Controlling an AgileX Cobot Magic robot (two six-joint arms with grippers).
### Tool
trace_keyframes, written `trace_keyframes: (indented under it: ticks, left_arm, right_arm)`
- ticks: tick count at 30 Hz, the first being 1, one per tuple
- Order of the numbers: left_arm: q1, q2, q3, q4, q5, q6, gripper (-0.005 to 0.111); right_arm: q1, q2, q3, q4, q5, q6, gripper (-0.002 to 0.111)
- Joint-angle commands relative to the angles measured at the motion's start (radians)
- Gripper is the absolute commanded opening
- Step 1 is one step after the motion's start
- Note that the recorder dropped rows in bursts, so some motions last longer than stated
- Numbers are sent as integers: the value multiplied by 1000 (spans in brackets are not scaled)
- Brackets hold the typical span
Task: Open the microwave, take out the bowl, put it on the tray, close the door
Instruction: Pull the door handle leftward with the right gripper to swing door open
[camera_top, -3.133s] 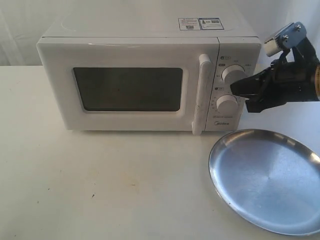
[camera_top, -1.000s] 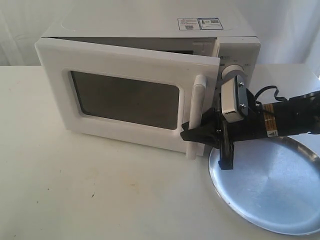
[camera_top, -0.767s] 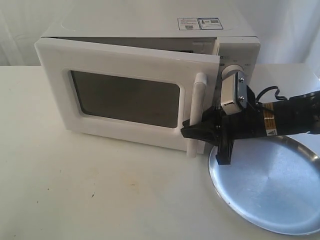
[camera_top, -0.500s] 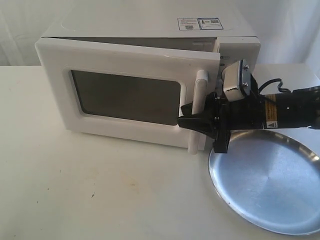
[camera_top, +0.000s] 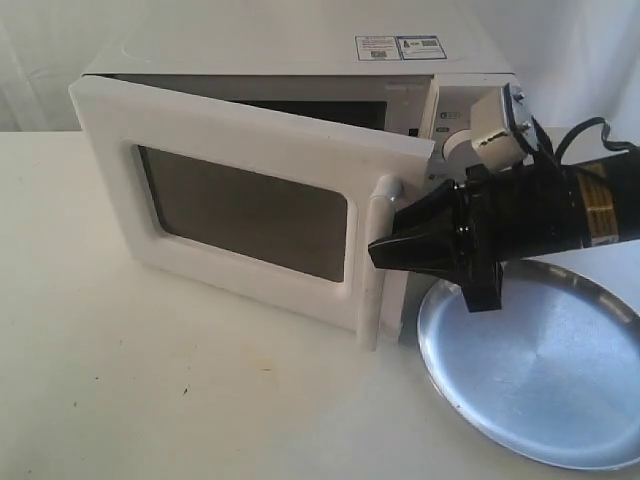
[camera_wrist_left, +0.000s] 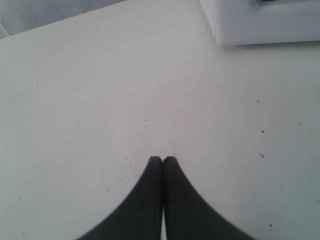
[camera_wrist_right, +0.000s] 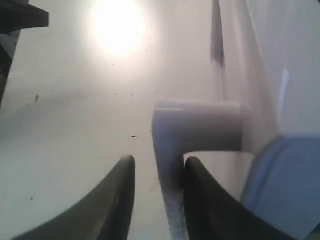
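Observation:
The white microwave (camera_top: 300, 50) stands at the back of the table with its door (camera_top: 240, 210) swung partly open. My right gripper (camera_top: 385, 250) straddles the door's vertical bar handle (camera_top: 372, 265). In the right wrist view the handle (camera_wrist_right: 170, 150) sits between the fingers of the right gripper (camera_wrist_right: 161, 160); one finger (camera_wrist_right: 200, 185) touches it from behind, the other stands off it. The silver tray (camera_top: 540, 370) lies on the table at the front right. The bowl is hidden. My left gripper (camera_wrist_left: 162, 159) is shut on nothing above the bare table.
The right arm and its wrist camera (camera_top: 500, 125) hang over the tray's back rim, in front of the microwave's dials. A corner of the microwave (camera_wrist_left: 260, 25) shows in the left wrist view. The table (camera_top: 150, 380) is white with a few dark specks.
The door, shut three seconds ago, has swung further open over the last second. My right gripper has moved with the handle, out from the microwave, and its wrist has rolled.

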Motion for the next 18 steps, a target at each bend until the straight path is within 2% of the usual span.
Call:
trace_keyframes:
  ticks: [1,3,9,14,16,18]
  left_arm:
    - [3,-2,-2,-9,3,-4,0]
    - [3,-2,-2,-9,3,-4,0]
    - [3,-2,-2,-9,3,-4,0]
    - [3,-2,-2,-9,3,-4,0]
    - [3,-2,-2,-9,3,-4,0]
    - [3,-2,-2,-9,3,-4,0]
  right_arm:
    - [7,-30,79,14,-91,66,26]
    - [7,-30,137,14,-91,80,25]
    - [7,-30,266,14,-82,-36,26]
    - [7,-30,266,26,297,-56,26]
    - [7,-30,264,238,350,-105,26]
    - [7,-29,264,487,309,-163,26]
